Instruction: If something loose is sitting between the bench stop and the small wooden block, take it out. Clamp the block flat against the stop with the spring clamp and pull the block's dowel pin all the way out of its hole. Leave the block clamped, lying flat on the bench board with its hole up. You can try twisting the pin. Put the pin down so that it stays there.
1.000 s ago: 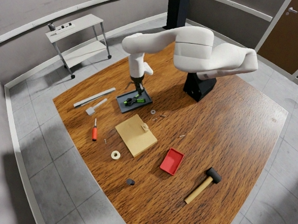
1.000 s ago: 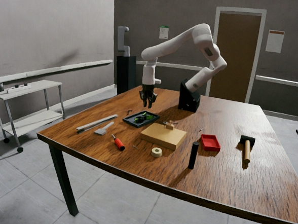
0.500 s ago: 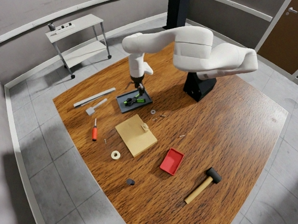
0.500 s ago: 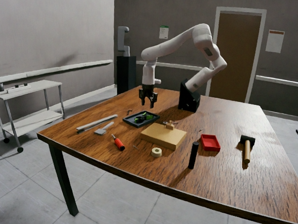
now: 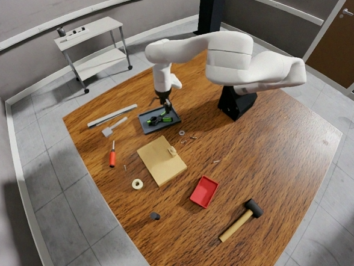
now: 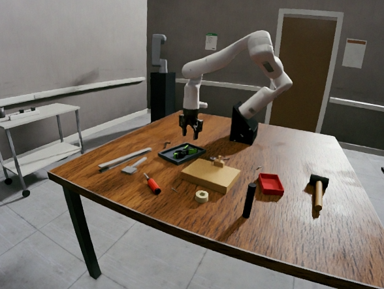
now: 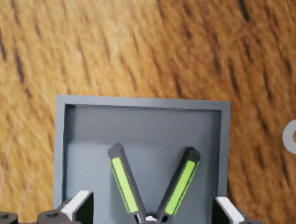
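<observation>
The spring clamp (image 5: 159,119), black with green grips, lies in a dark grey tray (image 5: 150,126) behind the bench board (image 5: 161,160). My gripper (image 5: 167,105) hangs just above the clamp, open and empty. In the wrist view the clamp's two green handles (image 7: 150,185) spread in a V between my fingertips, inside the tray (image 7: 142,130). The small wooden block (image 5: 173,151) with its dowel pin standing up sits at the board's far right edge. It also shows in the exterior view (image 6: 218,161). I cannot tell whether anything lies between the block and the stop.
A washer (image 5: 180,134) and small screws lie between the tray and the board. A red bin (image 5: 204,191), hammer (image 5: 241,219), black cylinder (image 5: 155,215), tape roll (image 5: 136,182), screwdriver (image 5: 112,154), metal bar (image 5: 112,115) and scraper (image 5: 114,127) are spread around the table.
</observation>
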Controlling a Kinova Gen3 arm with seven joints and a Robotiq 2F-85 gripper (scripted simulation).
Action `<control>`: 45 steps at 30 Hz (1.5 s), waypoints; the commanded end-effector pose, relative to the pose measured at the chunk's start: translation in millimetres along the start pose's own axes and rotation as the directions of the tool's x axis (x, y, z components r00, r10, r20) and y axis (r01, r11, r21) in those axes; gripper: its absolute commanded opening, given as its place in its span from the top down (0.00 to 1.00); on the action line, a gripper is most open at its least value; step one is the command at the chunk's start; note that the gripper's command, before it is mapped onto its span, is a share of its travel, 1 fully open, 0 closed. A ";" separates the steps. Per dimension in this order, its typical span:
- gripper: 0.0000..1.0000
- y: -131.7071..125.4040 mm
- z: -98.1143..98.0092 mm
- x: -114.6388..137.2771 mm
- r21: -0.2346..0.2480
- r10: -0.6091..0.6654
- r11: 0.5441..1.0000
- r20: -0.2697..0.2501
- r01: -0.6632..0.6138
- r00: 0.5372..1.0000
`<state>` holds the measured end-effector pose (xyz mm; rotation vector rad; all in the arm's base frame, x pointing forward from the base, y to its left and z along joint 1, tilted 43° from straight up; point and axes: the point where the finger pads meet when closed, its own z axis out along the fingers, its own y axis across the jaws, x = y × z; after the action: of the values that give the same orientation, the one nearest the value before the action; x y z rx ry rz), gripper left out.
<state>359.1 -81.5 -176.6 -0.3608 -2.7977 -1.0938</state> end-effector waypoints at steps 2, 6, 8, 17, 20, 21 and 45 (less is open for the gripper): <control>0.23 -0.2 -0.9 -0.5 0.001 0.000 1.000 0.002 0.000 1.000; 0.23 -0.3 -0.8 -0.5 0.001 0.000 1.000 0.002 0.000 1.000; 0.23 -0.3 -0.8 -0.5 0.001 0.000 1.000 0.002 0.000 1.000; 0.23 -0.3 2.4 -0.6 0.001 0.000 1.000 0.002 0.000 1.000; 0.23 -0.3 4.5 -0.7 0.001 0.000 1.000 0.002 0.000 1.000; 0.23 -0.3 5.3 -0.7 0.001 0.000 1.000 0.002 0.000 1.000; 0.23 -0.6 27.0 -1.2 0.001 0.000 1.000 0.002 0.000 1.000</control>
<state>359.0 -64.4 -195.7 -0.3610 -2.7976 -1.0938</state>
